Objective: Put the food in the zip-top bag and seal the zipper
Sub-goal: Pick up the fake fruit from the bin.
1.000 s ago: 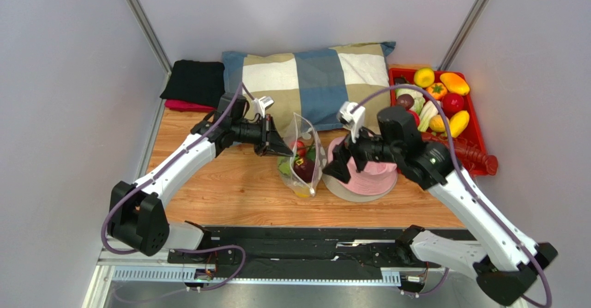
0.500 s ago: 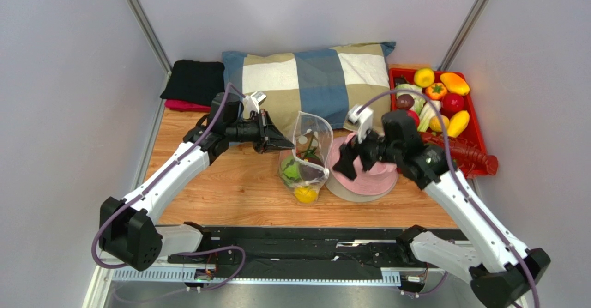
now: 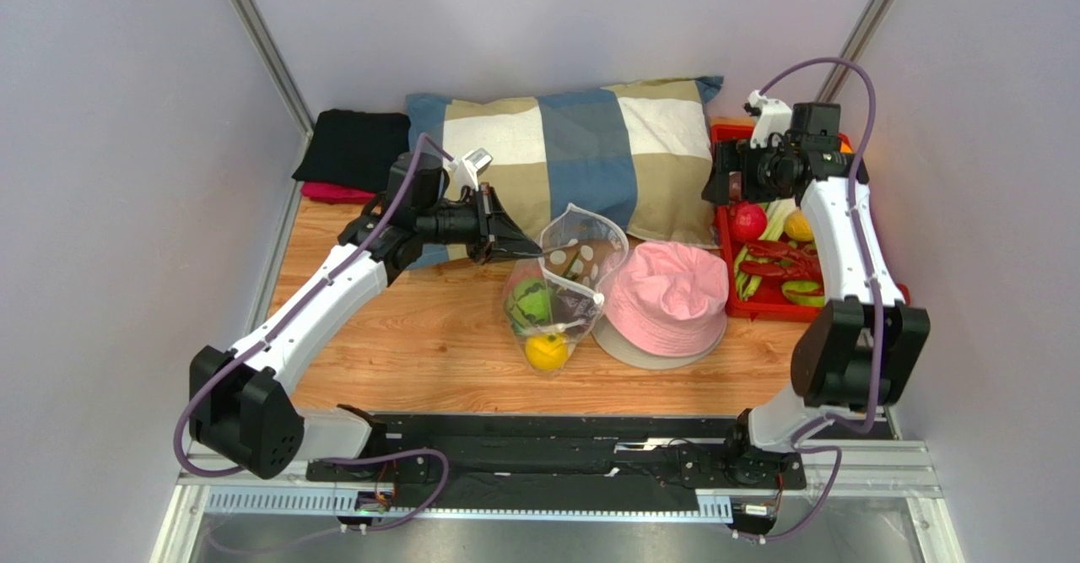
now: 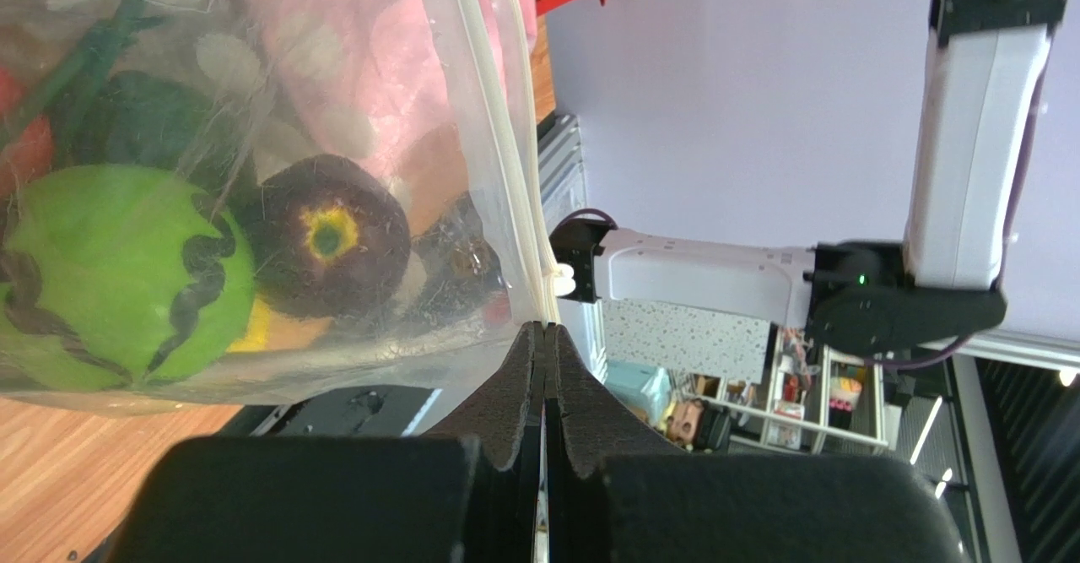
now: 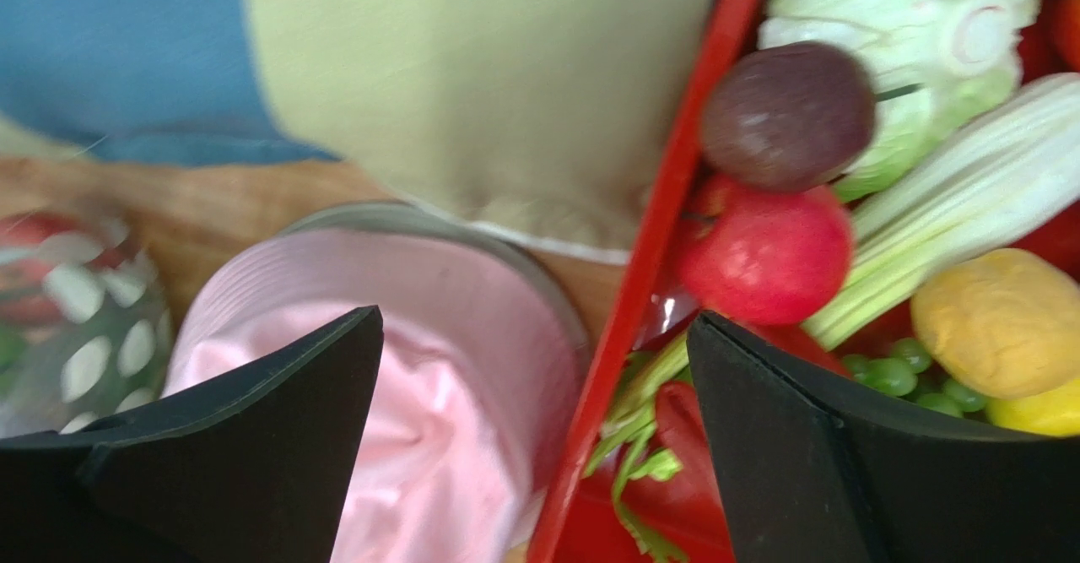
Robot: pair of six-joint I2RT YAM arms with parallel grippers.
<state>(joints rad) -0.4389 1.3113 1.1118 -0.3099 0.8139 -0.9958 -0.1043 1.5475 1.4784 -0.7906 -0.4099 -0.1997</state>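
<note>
Food [image 3: 748, 223] is split between two places. Some pieces lie inside the zip-top bag [image 3: 564, 287], which stands near the middle of the tabletop [image 3: 418, 335] with its mouth open and turned up. In it are a green fruit [image 4: 114, 285], a dark purple fruit [image 4: 323, 236] and, at the bottom, a yellow fruit [image 3: 546, 353]. The left end effector [image 4: 545, 335] is closed tight on the zipper [image 4: 488, 107] at one side of the mouth, its two fingers pressed together with the pale strip between them. The pink hat [image 3: 666, 300] lies just beside the bag, on the side of the right edge. The other pieces are in the red tray [image 5: 659, 234] at the far right corner: a purple fruit [image 5: 786, 114], a red fruit [image 5: 761, 253], a pale green cabbage [image 5: 913, 12], a spring onion [image 5: 976, 183] and a yellow piece [image 5: 1002, 323]. The right end effector [image 5: 535, 323] hangs above the left rim of the tray with its fingers spread wide and nothing between them. A checked pillow [image 3: 571, 145] lies along the far edge, and a black cloth [image 3: 355, 145] at the far left corner.
</note>
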